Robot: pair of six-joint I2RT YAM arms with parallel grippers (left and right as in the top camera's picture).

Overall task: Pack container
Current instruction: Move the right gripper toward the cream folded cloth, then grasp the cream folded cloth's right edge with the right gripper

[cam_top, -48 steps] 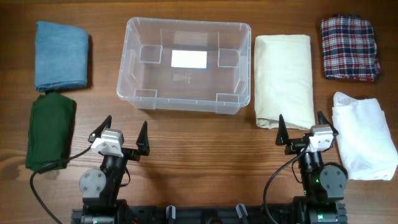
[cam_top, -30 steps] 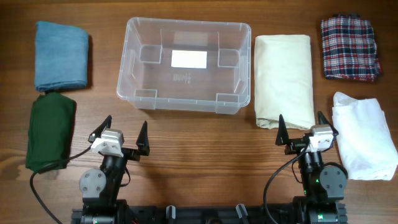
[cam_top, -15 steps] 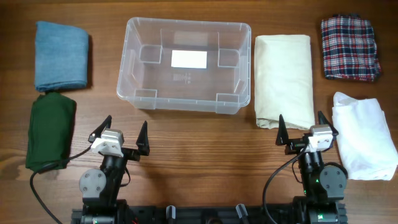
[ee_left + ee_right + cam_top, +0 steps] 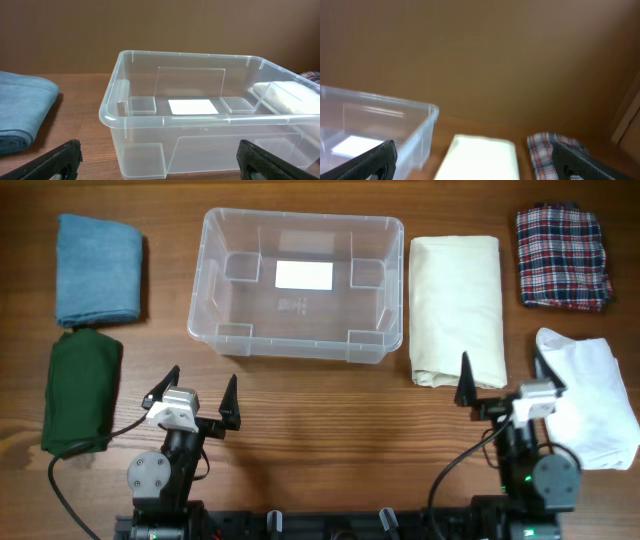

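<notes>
Packing not yet begun: the container point(image 4: 300, 315) sits empty at upper centre of the tabletop point(image 4: 320, 410). Left hand point(image 4: 204, 377) and right hand point(image 4: 502, 360) hover at the bottom, both spread open. Next, likely: right hand reaches for the plaid cloth point(image 4: 456, 295).

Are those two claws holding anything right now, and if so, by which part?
Nothing is held. The left gripper and the right gripper are both open with nothing between them, and the container is empty.

The counter point(image 4: 330, 430) holds one clear container point(image 4: 296, 345) and five folded cloths: one blue cloth point(image 4: 98, 268), one green cloth point(image 4: 80, 395), one cream cloth point(image 4: 456, 305), one plaid cloth point(image 4: 563, 257), one white cloth point(image 4: 597, 408).
</notes>
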